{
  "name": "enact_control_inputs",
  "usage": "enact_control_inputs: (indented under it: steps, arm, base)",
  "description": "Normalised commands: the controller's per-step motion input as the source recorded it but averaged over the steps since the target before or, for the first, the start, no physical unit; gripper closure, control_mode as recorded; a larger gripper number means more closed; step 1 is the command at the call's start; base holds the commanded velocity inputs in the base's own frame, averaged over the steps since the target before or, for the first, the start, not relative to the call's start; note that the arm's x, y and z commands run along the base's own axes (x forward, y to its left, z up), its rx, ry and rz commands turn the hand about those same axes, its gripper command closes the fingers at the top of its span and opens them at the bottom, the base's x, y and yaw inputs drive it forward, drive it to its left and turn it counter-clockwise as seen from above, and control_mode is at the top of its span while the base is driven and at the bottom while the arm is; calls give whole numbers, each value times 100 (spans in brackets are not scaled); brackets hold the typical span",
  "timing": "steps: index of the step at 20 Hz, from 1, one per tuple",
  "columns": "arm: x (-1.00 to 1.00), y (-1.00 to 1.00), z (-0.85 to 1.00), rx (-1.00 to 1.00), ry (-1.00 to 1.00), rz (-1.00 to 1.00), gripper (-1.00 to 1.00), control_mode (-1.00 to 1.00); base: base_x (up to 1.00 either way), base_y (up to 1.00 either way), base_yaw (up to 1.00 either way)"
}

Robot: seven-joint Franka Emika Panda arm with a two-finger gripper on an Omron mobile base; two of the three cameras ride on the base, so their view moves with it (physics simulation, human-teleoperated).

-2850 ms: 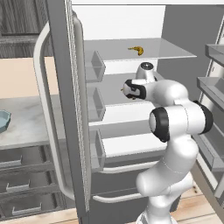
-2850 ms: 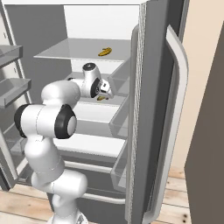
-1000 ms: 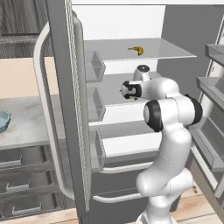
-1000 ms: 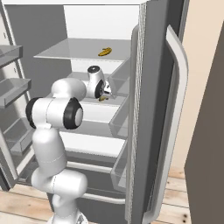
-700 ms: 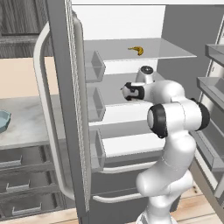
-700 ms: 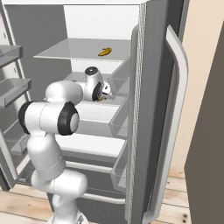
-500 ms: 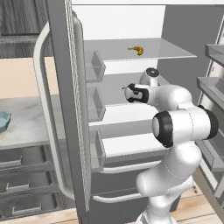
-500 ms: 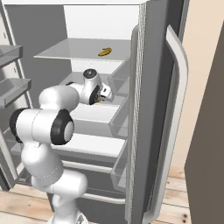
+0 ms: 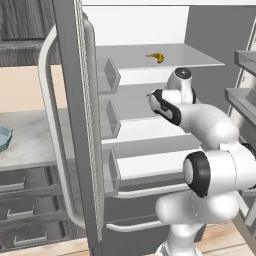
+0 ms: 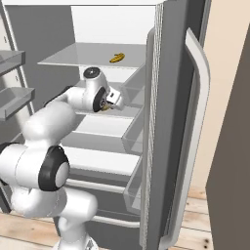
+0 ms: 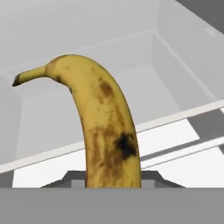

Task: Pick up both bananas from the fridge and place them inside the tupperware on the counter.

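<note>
Inside the fridge (image 9: 70, 125), at the middle shelf: gripper (image 10: 110, 103) clenched on 1 of the 2 bananas (image 11: 103, 131), fruit rising close before the hand camera, so likely gripped near its lower end for carrying out. Other banana (image 9: 156, 57) lying on the top shelf. Tupperware (image 9: 4, 138) waiting on the counter (image 9: 30, 145) beyond the open door, well apart.

A yellow banana (image 11: 105, 131) with brown speckling and one dark bruise rises from the bottom edge, its stem curving to the upper left. Behind it lie a clear fridge shelf (image 11: 175, 70) and a white shelf (image 11: 192, 162).
</note>
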Motion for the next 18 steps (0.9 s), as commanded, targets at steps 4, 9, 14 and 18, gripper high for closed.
enact_control_inputs:
  steps: [4, 9, 14, 18]
  arm:
    - [-96, 0, 42, 0, 9, -9, 100, -100]
    - [-100, 0, 38, 0, 4, 0, 100, -100]
    - [-100, 0, 46, 0, 0, 0, 100, -100]
    - [-98, 0, 46, 0, 0, 0, 100, -100]
  base:
    - [0, 0, 0]
    - [0, 0, 0]
    - [0, 0, 0]
    - [0, 0, 0]
